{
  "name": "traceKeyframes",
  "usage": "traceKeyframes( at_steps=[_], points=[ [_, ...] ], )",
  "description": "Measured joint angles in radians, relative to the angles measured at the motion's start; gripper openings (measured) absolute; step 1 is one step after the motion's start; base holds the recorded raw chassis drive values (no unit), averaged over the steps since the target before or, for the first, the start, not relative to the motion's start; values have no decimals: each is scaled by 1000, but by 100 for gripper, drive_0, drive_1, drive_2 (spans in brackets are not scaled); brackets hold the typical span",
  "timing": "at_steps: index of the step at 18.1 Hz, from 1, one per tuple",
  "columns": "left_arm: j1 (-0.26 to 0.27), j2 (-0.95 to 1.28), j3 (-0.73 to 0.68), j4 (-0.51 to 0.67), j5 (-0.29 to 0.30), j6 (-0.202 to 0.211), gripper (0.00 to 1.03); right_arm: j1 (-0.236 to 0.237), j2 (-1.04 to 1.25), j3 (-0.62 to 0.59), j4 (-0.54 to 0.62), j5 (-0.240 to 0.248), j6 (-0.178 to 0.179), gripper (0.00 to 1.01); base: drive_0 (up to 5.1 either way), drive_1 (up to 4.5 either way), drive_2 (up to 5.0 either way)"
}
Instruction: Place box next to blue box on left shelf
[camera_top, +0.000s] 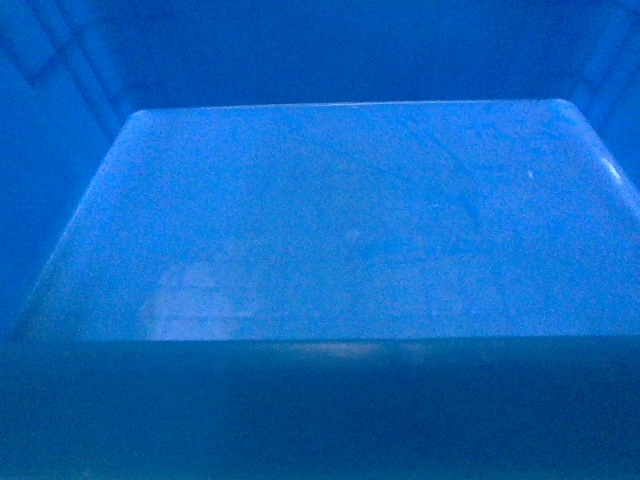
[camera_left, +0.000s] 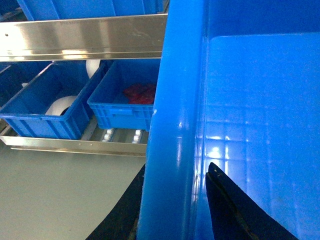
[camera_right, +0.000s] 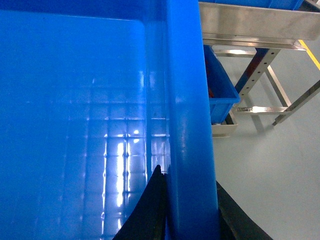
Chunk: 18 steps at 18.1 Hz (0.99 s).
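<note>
The box (camera_top: 350, 220) fills the head view, which looks down into its empty bright-blue inside; no gripper shows there. In the left wrist view my left gripper (camera_left: 177, 167) is shut on the box's (camera_left: 175, 115) thick left rim, one black finger outside and one inside. My right gripper (camera_right: 187, 175) is likewise shut on the box's (camera_right: 190, 115) right rim. Beyond the box's left side lies the left shelf (camera_left: 120, 135) with white rollers. On it stands a blue box (camera_left: 122, 107) with something red inside.
A second blue crate (camera_left: 45, 112) holding a white roll stands left of that one. A steel rail (camera_left: 85, 37) of an upper level runs above them. On the right are another blue crate (camera_right: 220, 95), steel rack legs (camera_right: 257, 65) and grey floor (camera_right: 280, 175).
</note>
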Motion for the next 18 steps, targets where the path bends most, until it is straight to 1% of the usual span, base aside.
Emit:
traceKeyframes(
  at_steps=[18],
  points=[
    [0,0,0,7,0,0,30,0,-2,0,3,1,0,12,0,0,0]
  ],
)
